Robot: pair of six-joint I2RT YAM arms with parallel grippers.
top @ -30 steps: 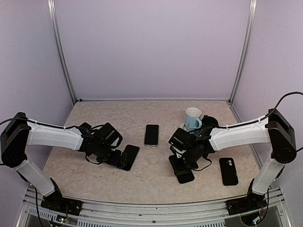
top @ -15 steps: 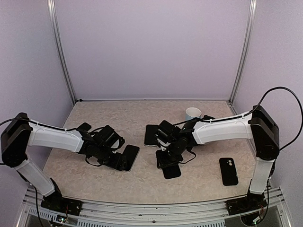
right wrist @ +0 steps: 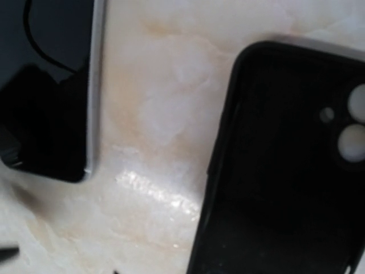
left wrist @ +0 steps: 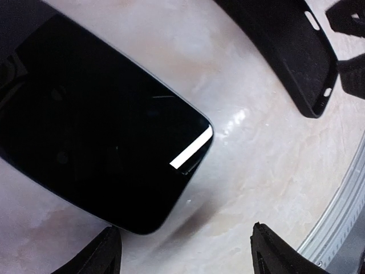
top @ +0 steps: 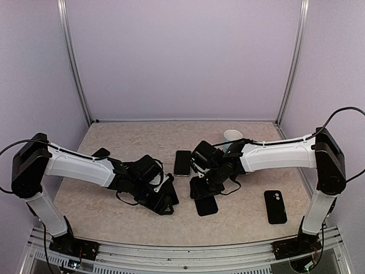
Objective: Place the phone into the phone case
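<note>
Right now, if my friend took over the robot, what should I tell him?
Left gripper: open, hovering low over a phone that lies flat, not gripping it.
Right gripper: low beside an empty phone case; it is about half open and opening.
Also there: a second phone further back and a second case by the right arm.
Done: nothing yet, no phone is in a case.
Left: grab a phone and press it into a case.
</note>
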